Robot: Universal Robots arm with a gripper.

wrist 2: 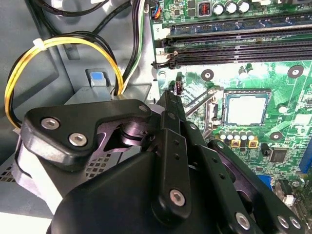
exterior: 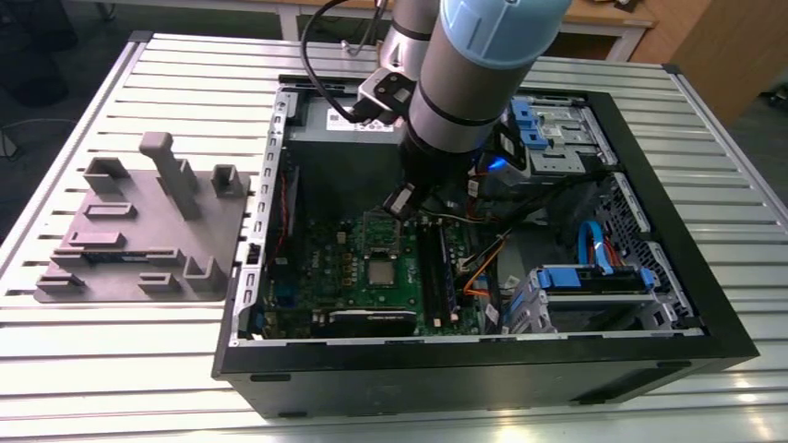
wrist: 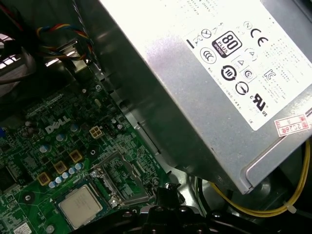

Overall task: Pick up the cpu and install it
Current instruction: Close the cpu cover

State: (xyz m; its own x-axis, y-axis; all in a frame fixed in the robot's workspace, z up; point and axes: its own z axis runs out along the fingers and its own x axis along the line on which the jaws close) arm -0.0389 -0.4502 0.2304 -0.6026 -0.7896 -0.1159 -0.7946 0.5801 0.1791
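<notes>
Cpu (wrist 2: 245, 108) apparently seated in socket; exterior view adds case (exterior: 493, 369).

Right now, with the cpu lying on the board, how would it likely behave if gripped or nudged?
The cpu is a flat square with a metal top, so probably stiff, and it cannot roll. It looks thin and small against the case, so likely light. It lies low within the socket frame, so its edges offer little to grip; the smooth top might be slippery.
</notes>
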